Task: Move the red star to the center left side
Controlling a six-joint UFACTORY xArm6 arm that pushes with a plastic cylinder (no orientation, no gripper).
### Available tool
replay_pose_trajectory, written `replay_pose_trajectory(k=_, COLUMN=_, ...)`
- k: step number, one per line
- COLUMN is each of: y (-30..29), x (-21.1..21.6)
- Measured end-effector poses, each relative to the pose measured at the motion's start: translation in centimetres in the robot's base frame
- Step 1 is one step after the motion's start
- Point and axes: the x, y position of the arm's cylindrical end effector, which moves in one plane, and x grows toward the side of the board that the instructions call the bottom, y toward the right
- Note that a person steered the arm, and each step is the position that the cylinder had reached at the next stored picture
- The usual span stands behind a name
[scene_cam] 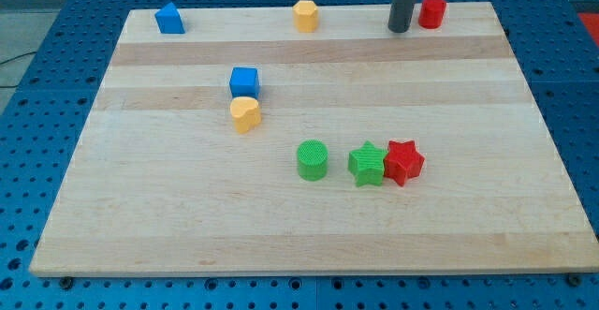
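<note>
**A:** Figure: the wooden board (309, 226) seen from its lower edge. Where do we stand?

**B:** My tip (400, 30) rests near the view's top edge, just left of the red cylinder (431, 12). We carry no hand to open or close; the rod is bare and touches no block.

**A:** And the red star (403, 162)?

**B:** It lies right of centre, lower on the board, well apart from my tip and roughly straight below it in the view. Its left side touches the green star (368, 165); the green cylinder (312, 159) sits just beyond that.

**A:** So a plain leftward push would drive all three along together.

**B:** We judge so. Better that we descend along the star's right, come round beneath or above it, and first nudge it out of the row, toward the view's bottom where the board is bare. Then we set my tip on its right side and push left in short strokes, passing below the yellow block (245, 114) and blue cube (243, 81).

**A:** The risk?

**B:** An off-centre contact would spin the star aside.
</note>
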Motion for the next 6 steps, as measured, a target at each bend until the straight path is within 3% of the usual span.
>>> replay_pose_trajectory(k=2, y=-0.6, x=0.0)
replay_pose_trajectory(k=3, y=-2.4, x=2.6)
replay_pose_trajectory(k=4, y=-10.4, x=11.5)
replay_pose_trajectory(k=5, y=-16.6, x=12.9)
replay_pose_trajectory(k=6, y=-15.9, x=12.1)
